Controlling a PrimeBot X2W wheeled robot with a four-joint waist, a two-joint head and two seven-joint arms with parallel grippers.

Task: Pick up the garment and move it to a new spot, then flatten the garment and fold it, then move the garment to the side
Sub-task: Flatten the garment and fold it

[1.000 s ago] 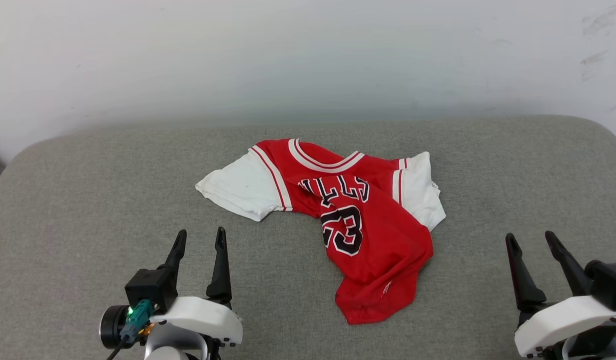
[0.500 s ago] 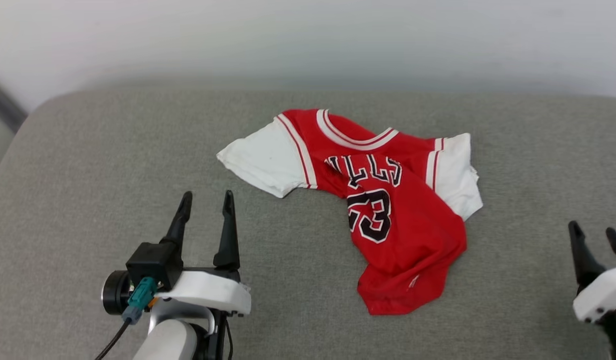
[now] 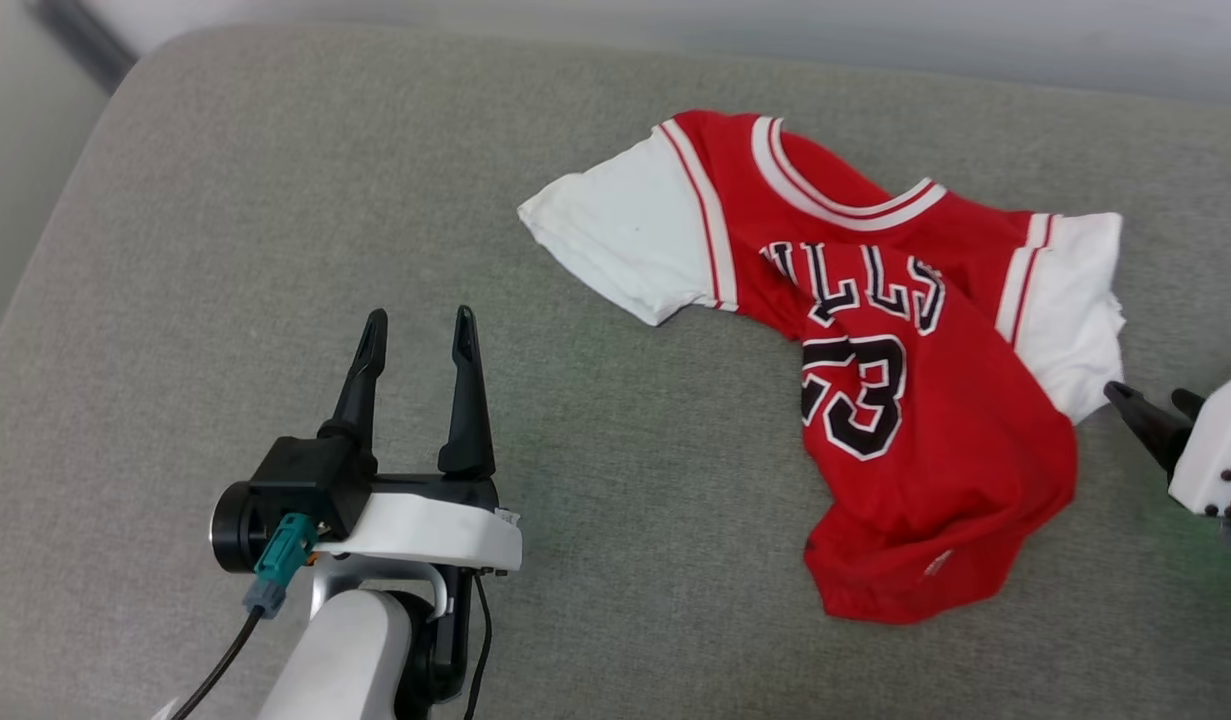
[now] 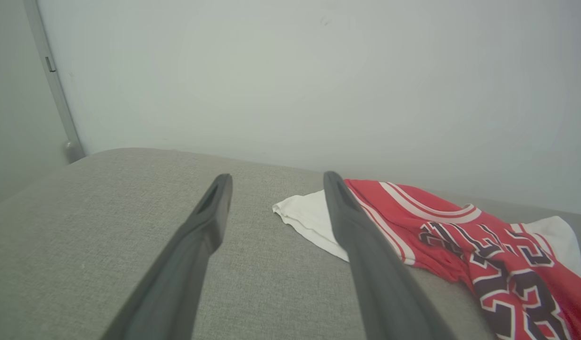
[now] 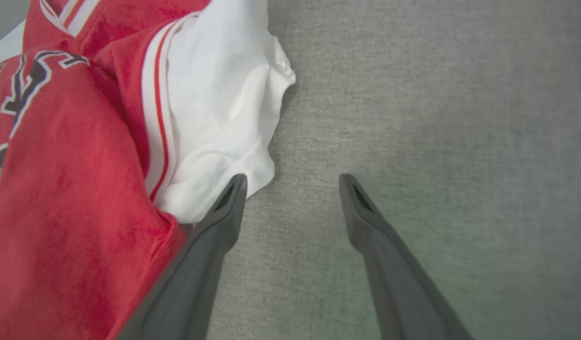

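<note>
Garment (image 3: 875, 400) is seen lying crumpled on a worktop (image 3: 275, 200) padded in grey cloth, towards the robot's right and nearer the far edge. Its front is turned up. The striped collar (image 3: 835, 195) is pointed away from the robot, and black letters and the number 23 (image 3: 855, 395) are shown below it. The red body is bunched and twisted towards the hem (image 3: 905, 590), which lies nearest the robot. One white sleeve (image 3: 625, 230) is spread flat towards the left; the other sleeve (image 3: 1070, 310) is rumpled at the right side.

The left end effector (image 3: 420, 318) is held over bare cloth, well apart from the garment, with its fingers spread wide. In the left wrist view the flat sleeve is partly covered by one finger (image 4: 366, 245), and a pale wall (image 4: 271, 71) is seen behind the worktop.

The right end effector (image 3: 1147, 392) is placed just beside the rumpled sleeve, its fingers likewise spread wide. In the right wrist view one fingertip (image 5: 233, 189) is seen at the sleeve's lower edge and the other over bare cloth; whether the sleeve is touched cannot be told.
</note>
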